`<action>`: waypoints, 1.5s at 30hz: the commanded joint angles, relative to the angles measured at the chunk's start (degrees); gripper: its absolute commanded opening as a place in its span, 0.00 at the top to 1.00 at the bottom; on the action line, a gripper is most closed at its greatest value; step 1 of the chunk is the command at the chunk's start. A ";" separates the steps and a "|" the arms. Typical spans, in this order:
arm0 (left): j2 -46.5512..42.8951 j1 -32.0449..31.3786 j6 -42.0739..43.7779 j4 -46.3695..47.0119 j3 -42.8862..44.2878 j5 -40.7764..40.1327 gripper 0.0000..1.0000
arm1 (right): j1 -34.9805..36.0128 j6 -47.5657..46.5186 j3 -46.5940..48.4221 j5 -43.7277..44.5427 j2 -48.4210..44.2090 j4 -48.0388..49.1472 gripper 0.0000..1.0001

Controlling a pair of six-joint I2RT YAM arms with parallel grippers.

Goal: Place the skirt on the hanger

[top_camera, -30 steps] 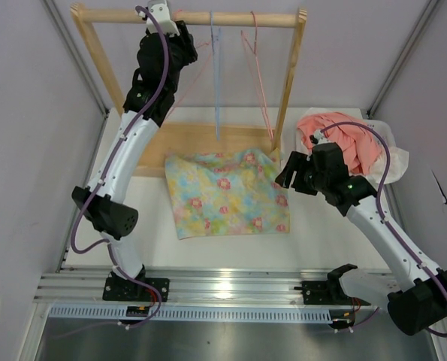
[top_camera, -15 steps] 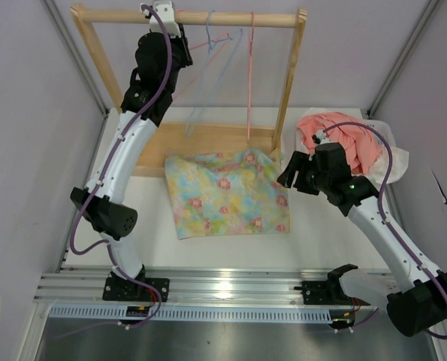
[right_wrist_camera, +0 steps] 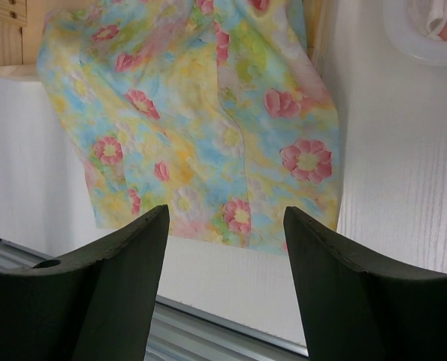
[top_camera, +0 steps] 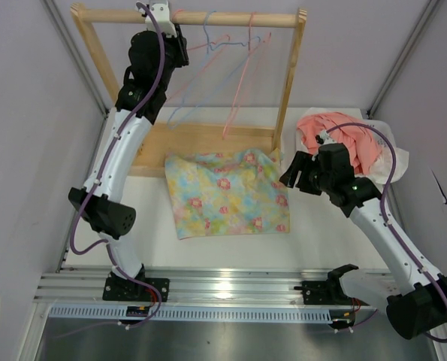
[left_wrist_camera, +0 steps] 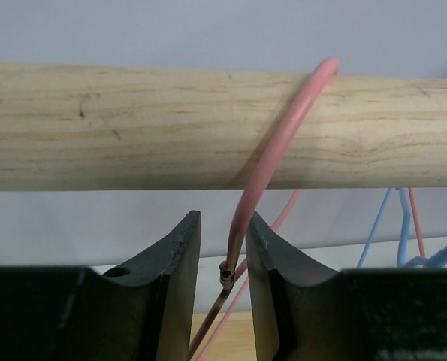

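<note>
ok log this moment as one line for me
left claw: straddling thin pink wire hanger hook at wooden rail, grip unclear | right claw: open near floral pastel cloth skirt | skirt: flat on table, not hung

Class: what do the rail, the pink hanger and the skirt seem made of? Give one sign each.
Rail: bare matt wood; grain lines show.
Hanger: likely wire under smooth pink coating; its neck is dark and twisted.
Skirt: soft printed cloth; it lies creased and limp.
</note>
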 commanded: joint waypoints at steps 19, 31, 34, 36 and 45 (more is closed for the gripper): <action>-0.44 4.21 -2.34 1.58 -1.30 16.95 0.67 | -1.72 -1.75 -2.05 -2.15 -2.26 1.94 0.30; -1.06 4.30 -2.08 2.19 -3.32 18.35 0.69 | -2.34 -2.01 -2.67 -2.59 -2.52 2.11 0.30; -1.32 4.39 -1.90 2.19 -3.85 18.01 0.72 | -2.34 -2.01 -2.67 -2.68 -2.43 2.29 0.31; -1.59 4.39 -1.90 2.54 -3.93 17.83 0.75 | -2.43 -2.01 -2.67 -2.77 -2.34 2.29 0.30; -3.69 4.39 -1.37 6.75 -4.20 19.67 1.00 | -2.43 -2.01 -3.11 -2.94 -2.61 2.20 0.30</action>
